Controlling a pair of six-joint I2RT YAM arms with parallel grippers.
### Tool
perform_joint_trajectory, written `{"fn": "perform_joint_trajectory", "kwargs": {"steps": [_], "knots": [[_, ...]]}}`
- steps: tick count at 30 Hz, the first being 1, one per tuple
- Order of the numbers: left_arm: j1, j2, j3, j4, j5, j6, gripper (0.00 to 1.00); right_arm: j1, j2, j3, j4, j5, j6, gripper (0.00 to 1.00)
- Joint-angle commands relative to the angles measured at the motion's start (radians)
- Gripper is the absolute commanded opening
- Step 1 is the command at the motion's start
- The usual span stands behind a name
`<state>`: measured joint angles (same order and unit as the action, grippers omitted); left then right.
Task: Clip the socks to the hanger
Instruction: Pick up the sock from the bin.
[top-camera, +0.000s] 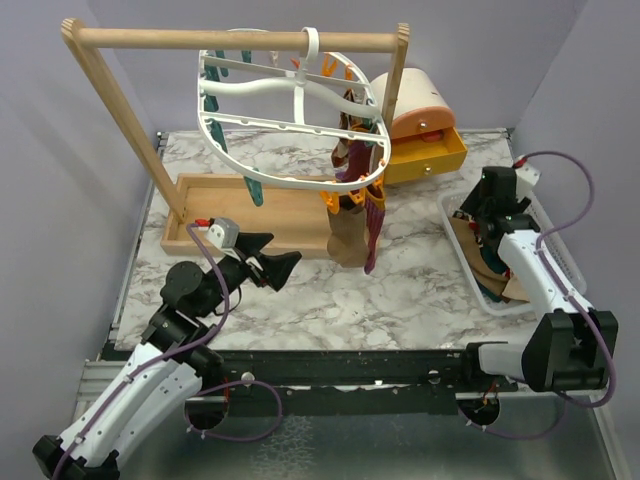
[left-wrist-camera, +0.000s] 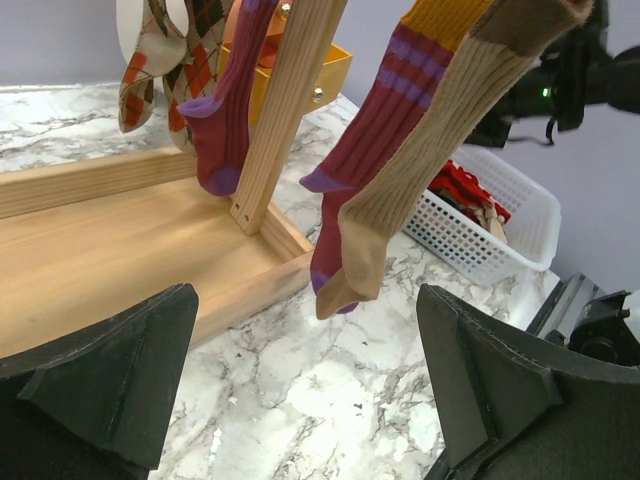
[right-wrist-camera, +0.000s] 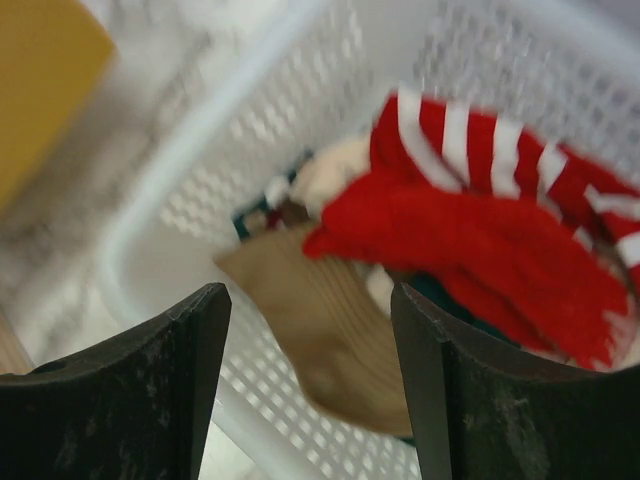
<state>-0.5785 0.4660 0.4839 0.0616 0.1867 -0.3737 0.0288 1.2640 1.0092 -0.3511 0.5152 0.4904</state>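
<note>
The white oval hanger (top-camera: 285, 185) hangs from the wooden bar. Clipped to its right side, a maroon sock (top-camera: 374, 225) and a tan-brown sock (top-camera: 347, 240) dangle above the table. The left wrist view shows them close up, maroon sock (left-wrist-camera: 375, 130) and tan sock (left-wrist-camera: 420, 150), with another maroon sock (left-wrist-camera: 225, 110) and an argyle sock (left-wrist-camera: 150, 60) behind. My left gripper (top-camera: 270, 262) (left-wrist-camera: 305, 335) is open and empty, high over the marble before them. My right gripper (top-camera: 490, 218) (right-wrist-camera: 308, 300) reaches into the basket, open, its jaws still above a tan sock (right-wrist-camera: 330, 340). A red-and-white striped sock (right-wrist-camera: 480, 200) lies beside it.
The wooden rack's tray (top-camera: 290, 215) and post (left-wrist-camera: 285, 110) stand behind the hanging socks. The white slatted basket (top-camera: 455, 235) (right-wrist-camera: 200, 180) sits at the right edge. A yellow drawer box (top-camera: 430, 155) stands at the back right.
</note>
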Motion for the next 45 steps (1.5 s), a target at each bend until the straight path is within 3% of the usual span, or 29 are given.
{"fn": "perform_joint_trajectory", "kwargs": {"steps": [1,12,16,18,29,45], "knots": [[-0.005,0.024,0.006,0.003,-0.025,0.009,0.99,-0.004,-0.023,-0.14,0.047,-0.148,0.035,0.71],[-0.005,0.121,0.016,-0.002,0.0,-0.011,0.99,-0.012,0.103,-0.255,0.096,-0.161,0.068,0.72],[-0.005,0.135,0.017,-0.004,-0.001,-0.012,0.99,-0.011,0.135,-0.282,0.122,-0.175,0.071,0.67],[-0.006,0.137,0.02,-0.01,0.0,-0.01,0.99,-0.012,0.142,-0.281,0.118,-0.17,0.069,0.61],[-0.006,0.139,0.019,-0.01,0.006,-0.013,0.99,-0.011,0.073,-0.253,0.078,-0.146,0.058,0.02],[-0.013,0.11,0.013,-0.001,0.0,-0.022,0.99,-0.011,-0.152,0.041,-0.152,-0.102,0.069,0.01]]}}
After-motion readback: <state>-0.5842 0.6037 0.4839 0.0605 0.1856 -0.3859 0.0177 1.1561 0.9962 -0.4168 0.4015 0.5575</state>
